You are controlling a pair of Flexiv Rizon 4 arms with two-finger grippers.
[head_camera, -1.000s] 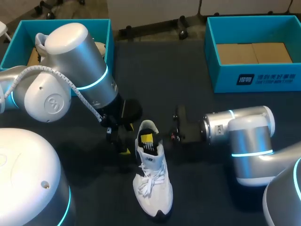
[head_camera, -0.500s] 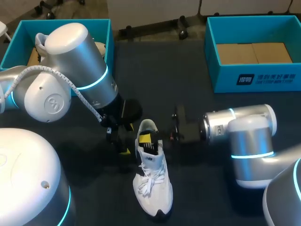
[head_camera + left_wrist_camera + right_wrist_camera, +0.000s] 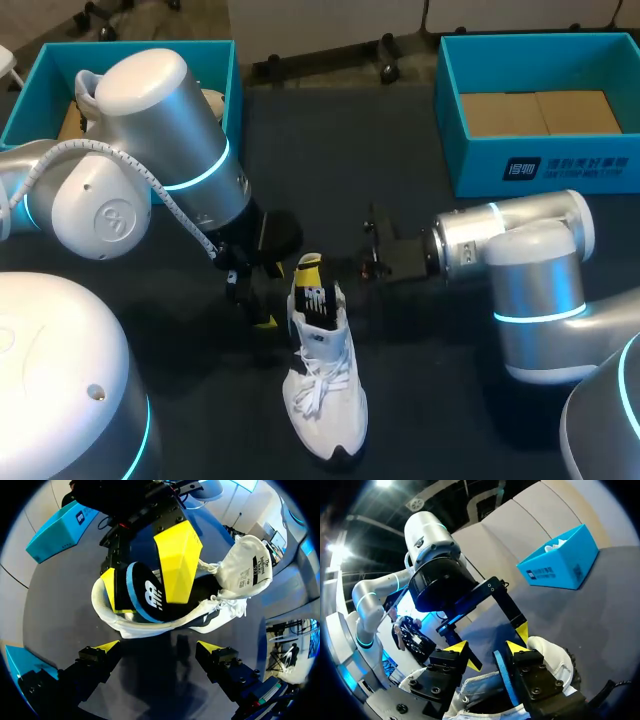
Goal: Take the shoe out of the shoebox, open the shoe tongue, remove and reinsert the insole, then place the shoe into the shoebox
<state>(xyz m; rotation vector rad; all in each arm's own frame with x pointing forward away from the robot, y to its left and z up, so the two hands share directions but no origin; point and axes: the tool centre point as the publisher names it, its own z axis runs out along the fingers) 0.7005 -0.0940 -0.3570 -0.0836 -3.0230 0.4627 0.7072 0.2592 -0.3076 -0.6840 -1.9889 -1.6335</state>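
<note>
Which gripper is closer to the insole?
The right gripper: it is part open around the insole, at the opening of the shoe. The left gripper hangs open beside the shoe's heel, not touching it.

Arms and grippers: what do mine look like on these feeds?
Both the left arm and right arm are silver-white cylinders with rounded joints, each ringed by glowing cyan bands. A white ribbed cable runs along the left arm, and its joint cap bears an embossed round mark. The left gripper and right gripper are black, bolted blocks ending in bright yellow wedge tips.
</note>
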